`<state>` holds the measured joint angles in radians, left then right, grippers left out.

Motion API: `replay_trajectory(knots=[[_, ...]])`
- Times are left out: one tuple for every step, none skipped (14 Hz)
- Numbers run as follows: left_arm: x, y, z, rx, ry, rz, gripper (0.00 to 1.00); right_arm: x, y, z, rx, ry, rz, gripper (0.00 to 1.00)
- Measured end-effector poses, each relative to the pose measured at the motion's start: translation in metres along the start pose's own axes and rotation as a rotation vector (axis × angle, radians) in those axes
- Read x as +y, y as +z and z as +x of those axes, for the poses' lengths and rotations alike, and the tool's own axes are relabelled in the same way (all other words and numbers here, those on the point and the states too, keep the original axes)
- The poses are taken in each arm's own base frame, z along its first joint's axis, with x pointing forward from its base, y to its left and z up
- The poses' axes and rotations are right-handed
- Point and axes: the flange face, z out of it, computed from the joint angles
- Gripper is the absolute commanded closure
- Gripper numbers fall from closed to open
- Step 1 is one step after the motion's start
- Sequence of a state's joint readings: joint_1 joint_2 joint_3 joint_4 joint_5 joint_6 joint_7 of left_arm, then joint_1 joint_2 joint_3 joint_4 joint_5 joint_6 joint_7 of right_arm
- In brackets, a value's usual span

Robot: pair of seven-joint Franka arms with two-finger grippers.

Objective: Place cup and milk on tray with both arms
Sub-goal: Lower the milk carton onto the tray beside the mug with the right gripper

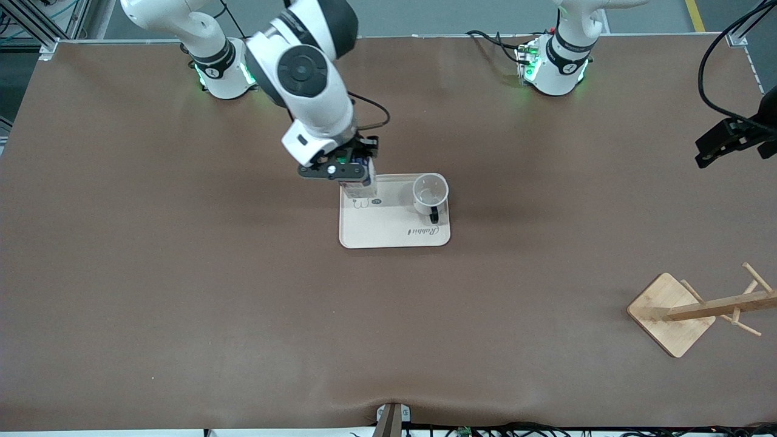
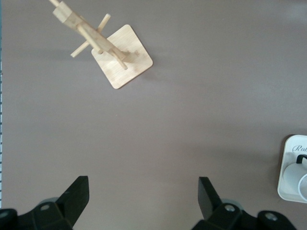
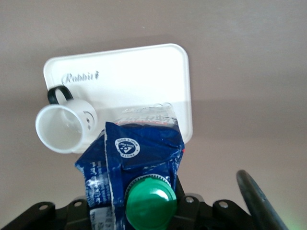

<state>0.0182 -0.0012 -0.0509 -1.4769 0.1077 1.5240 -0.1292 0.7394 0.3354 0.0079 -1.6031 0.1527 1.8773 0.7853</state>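
Note:
The cream tray (image 1: 388, 233) lies mid-table. The white cup (image 1: 431, 193) stands upright on it, at the end toward the left arm, its black handle pointing to the front camera. My right gripper (image 1: 340, 170) is shut on the top of the blue milk (image 1: 362, 187). The milk hangs upright over the tray's corner nearest the right arm's base, and I cannot tell whether its bottom touches. The right wrist view shows the milk (image 3: 134, 153), its green cap (image 3: 149, 203), the cup (image 3: 64, 127) and the tray (image 3: 144, 76). My left gripper (image 2: 144, 184) is open and holds nothing, up over bare table.
A wooden rack on a square base (image 1: 671, 312) lies toward the left arm's end, nearer the front camera; the same rack (image 2: 122, 57) shows in the left wrist view. The tray (image 2: 288, 184) edge shows there too. Brown table surrounds the tray.

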Motion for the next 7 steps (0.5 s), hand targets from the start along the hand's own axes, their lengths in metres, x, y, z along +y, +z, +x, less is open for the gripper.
replay_trajectory(knots=[[-0.002, -0.003, -0.002, 0.003, 0.002, -0.001, 0.0, -0.008, 0.016, -0.002, 0.018, 0.001, -0.015, 1.0], [-0.001, -0.006, -0.004, 0.005, 0.003, -0.005, 0.0, -0.012, 0.03, -0.002, 0.04, -0.006, -0.034, 1.0], [-0.001, -0.007, -0.006, 0.006, 0.004, -0.016, 0.0, -0.012, 0.042, 0.0, 0.067, -0.014, -0.042, 1.0], [0.001, -0.009, -0.007, 0.006, 0.004, -0.029, 0.0, -0.011, 0.051, 0.002, 0.09, -0.018, -0.038, 1.0], [0.001, -0.01, -0.008, 0.007, 0.005, -0.037, 0.0, -0.009, 0.057, 0.005, 0.103, -0.017, -0.032, 1.0], [0.002, -0.01, -0.008, 0.007, 0.005, -0.043, 0.0, -0.007, 0.06, 0.006, 0.111, -0.019, -0.033, 1.0], [0.002, -0.01, -0.008, 0.006, 0.005, -0.045, 0.0, -0.006, 0.061, 0.007, 0.119, -0.024, -0.042, 1.0]])
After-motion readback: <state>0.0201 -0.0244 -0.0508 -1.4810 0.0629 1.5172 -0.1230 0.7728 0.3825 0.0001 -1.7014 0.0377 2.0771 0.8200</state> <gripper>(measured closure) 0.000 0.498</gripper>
